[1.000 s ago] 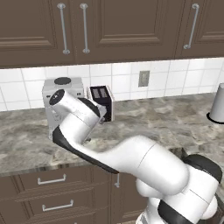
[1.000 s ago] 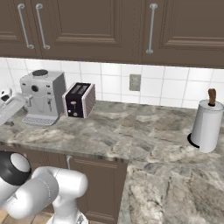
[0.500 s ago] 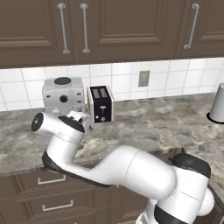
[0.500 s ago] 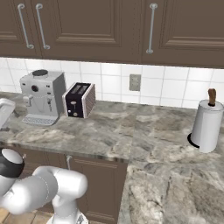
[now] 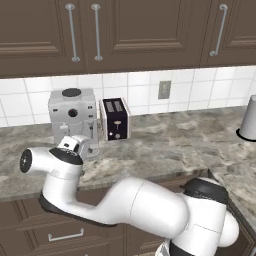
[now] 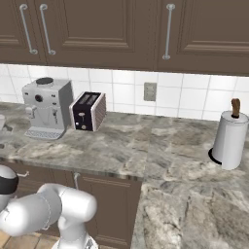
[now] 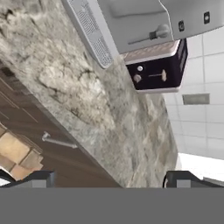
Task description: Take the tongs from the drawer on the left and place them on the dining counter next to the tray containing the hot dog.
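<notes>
My hand (image 7: 109, 179) is spread wide and empty, low at the left worktop (image 5: 165, 145) edge near the coffee machine (image 5: 72, 117). The drawer (image 5: 65, 234) is shut below; I cannot see the tongs. Everything remains.

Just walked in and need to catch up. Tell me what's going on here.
A white robot arm is swinging low to the left in front of a kitchen counter that carries a coffee machine, a toaster and a paper towel holder. Its gripper is open and empty, tilted over the counter edge near the coffee machine. The drawers below, including one with a bar handle, look closed, so nothing has been picked up yet.
</notes>
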